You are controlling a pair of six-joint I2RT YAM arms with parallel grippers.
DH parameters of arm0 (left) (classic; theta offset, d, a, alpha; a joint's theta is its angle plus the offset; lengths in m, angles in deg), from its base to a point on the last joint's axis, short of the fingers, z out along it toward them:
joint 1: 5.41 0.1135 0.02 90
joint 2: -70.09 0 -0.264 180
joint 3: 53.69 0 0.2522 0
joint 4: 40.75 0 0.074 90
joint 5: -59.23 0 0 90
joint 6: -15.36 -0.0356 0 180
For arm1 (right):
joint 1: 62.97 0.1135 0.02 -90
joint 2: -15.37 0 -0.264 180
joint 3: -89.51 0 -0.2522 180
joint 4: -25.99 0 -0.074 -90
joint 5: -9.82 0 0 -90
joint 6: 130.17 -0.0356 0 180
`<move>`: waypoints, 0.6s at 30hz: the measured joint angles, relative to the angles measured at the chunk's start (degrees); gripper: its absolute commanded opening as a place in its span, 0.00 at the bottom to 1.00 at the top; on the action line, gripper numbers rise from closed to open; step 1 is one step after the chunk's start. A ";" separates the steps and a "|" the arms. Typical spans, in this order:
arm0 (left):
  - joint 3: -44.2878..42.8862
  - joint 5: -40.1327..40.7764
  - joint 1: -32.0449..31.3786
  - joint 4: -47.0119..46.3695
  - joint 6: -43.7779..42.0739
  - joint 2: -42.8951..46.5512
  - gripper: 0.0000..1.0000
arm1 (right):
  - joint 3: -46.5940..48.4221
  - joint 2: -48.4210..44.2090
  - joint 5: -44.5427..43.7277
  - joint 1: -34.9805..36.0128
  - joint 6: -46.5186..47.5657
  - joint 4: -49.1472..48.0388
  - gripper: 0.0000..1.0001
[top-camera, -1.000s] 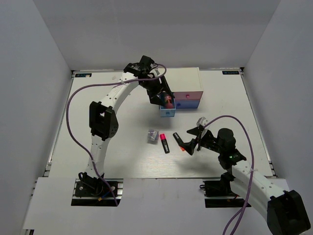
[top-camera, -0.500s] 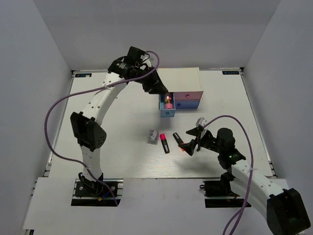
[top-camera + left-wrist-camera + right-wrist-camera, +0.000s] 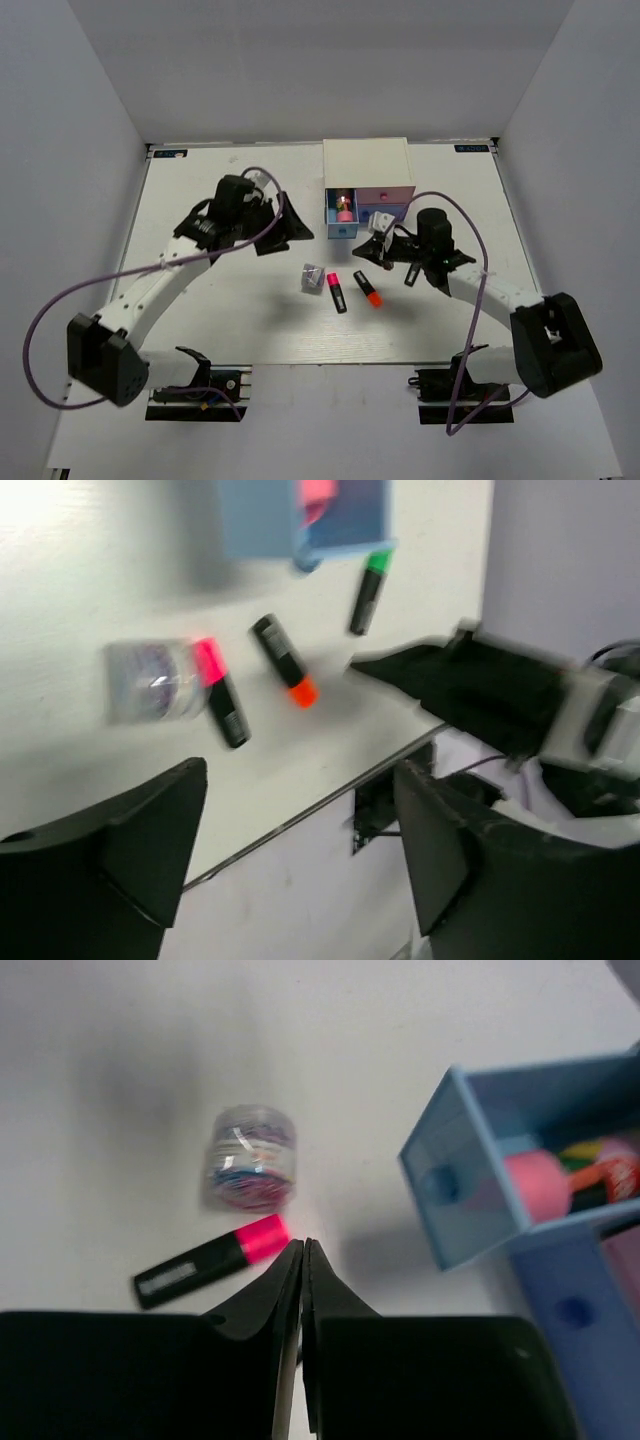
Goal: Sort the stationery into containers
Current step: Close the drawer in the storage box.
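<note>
Table (image 3: 250,325) white | left hand (image 3: 298,772) back from light blue drawer (image 3: 341,233), open | right hand (image 3: 302,1245) forward, closed empty

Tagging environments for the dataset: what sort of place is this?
Likely a lab robot test cell: plain grey walls enclose a white table, the left arm and right arm are bolted at its near edge, and a small drawer cabinet serves as prop.

the table (image 3: 260,330) looks smooth, matt white. the open drawer (image 3: 455,1210) is light-blue plastic, faintly translucent. the pink highlighter (image 3: 205,1260) has a black, slightly glossy barrel. the small round container looks clear and shiny. the left fingers (image 3: 130,850) are matt black plastic.
</note>
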 measured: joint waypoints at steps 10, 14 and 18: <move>24.04 11.19 0.09 -7.93 7.43 24.94 1.00 | 18.27 16.15 -2.29 0.66 14.43 8.61 0.02; 28.26 13.31 0.09 -8.72 9.66 27.71 1.00 | 21.00 18.80 -6.08 1.38 15.80 10.40 0.02; 29.86 14.14 0.07 -9.38 10.88 27.78 1.00 | 21.40 20.15 -10.34 2.01 15.45 10.14 0.02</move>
